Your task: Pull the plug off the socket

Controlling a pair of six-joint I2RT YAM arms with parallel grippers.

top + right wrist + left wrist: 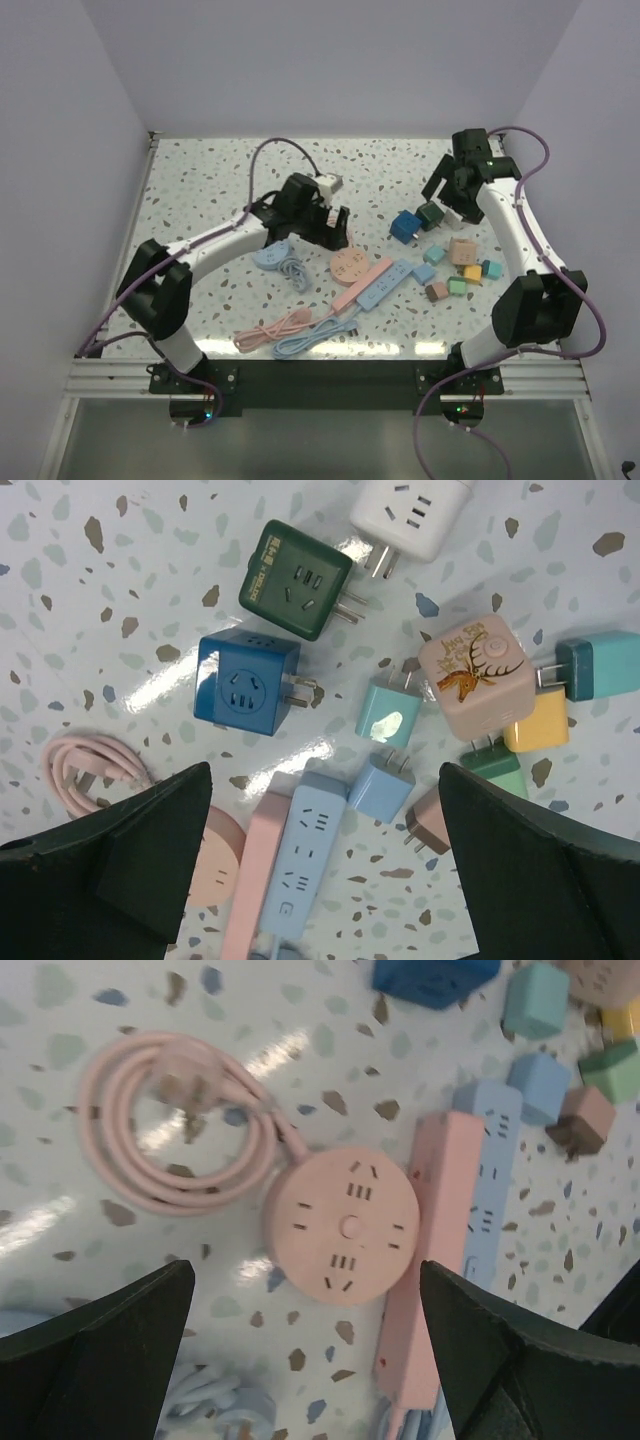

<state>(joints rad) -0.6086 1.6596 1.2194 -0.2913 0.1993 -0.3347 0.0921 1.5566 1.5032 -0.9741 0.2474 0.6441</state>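
From above, the left end effector (338,228) hangs just past the far side of the socket (350,267). The right end effector (445,200) is well to the right of the socket, near the green cube (430,213). The socket lies flat on the surface (200,200).

In the left wrist view the two fingers stand wide apart with nothing between them, so this end effector is released. The socket lies face up below it and all its holes are free. Its cord (170,1130) is coiled at the left of the socket. The pink strip (435,1250) touches its right side and the blue strip (487,1190) lies beyond that, both without a plug as far as they show.

In the right wrist view the end effector is also released and empty. The blue cube (247,683), the green cube and the white cube (412,515) lie loose with bare pins, apart from the socket. Which one was the plug I cannot tell.

I judge that the plug is already off and the step in hand is the left arm's approach. It is best to bring the left arm on to its grasp with the fingers wide, and to close them only after that, so no finger pushes the socket or a cube
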